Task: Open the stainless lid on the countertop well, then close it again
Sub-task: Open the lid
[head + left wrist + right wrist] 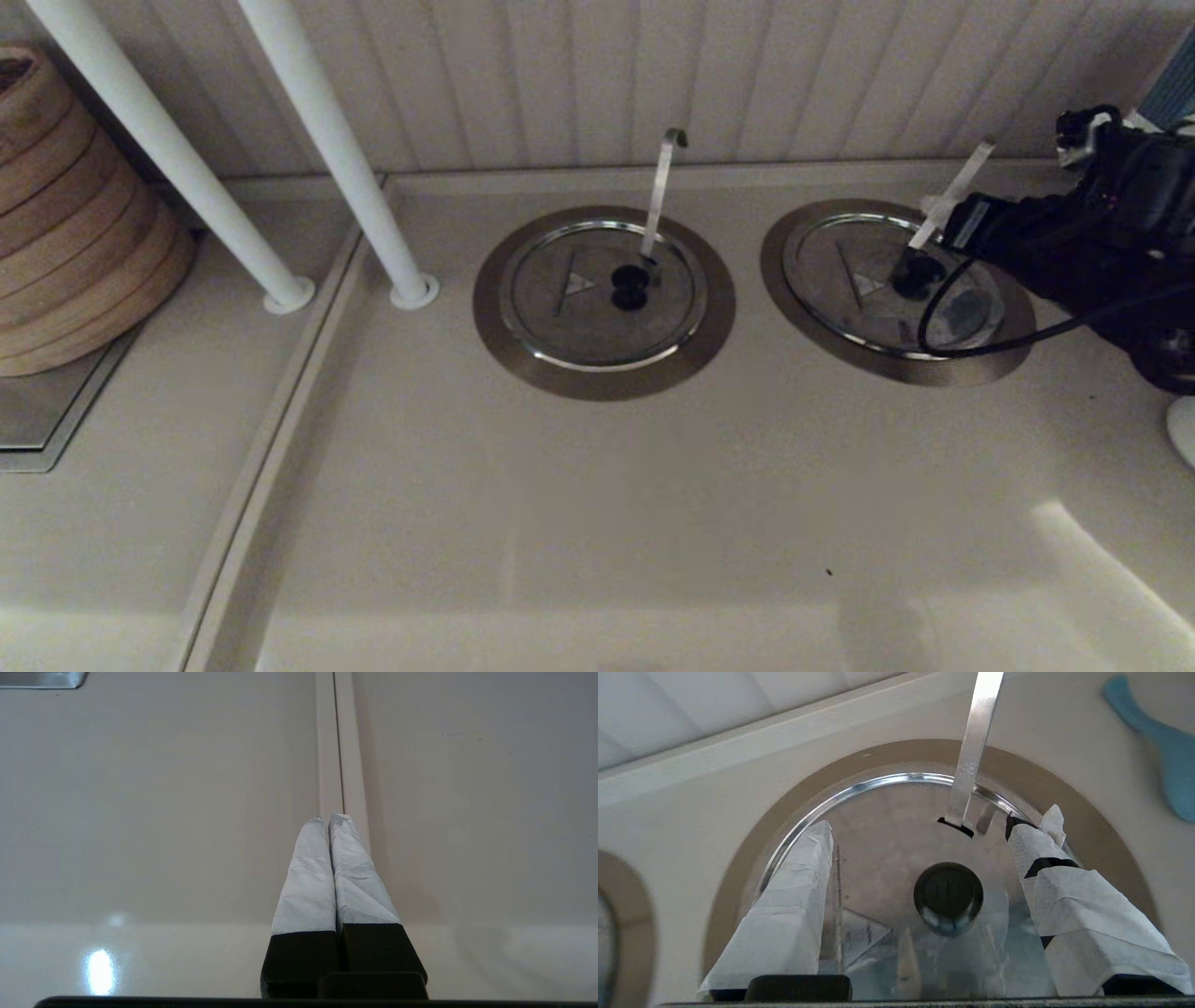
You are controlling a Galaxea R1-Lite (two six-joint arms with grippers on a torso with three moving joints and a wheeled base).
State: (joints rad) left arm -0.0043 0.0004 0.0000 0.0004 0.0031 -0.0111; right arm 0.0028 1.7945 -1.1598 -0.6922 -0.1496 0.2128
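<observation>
The right hand hangs spread over the lid, which lies flat on the well at the worktop's two o'clock. Its fingers straddle the knob without touching. The ladle handle stands close at twelve o'clock; closing off-centre could snag it or slip. The left hand, pressed together, idles.

Food-service counter: lidded wells, steamers.
</observation>
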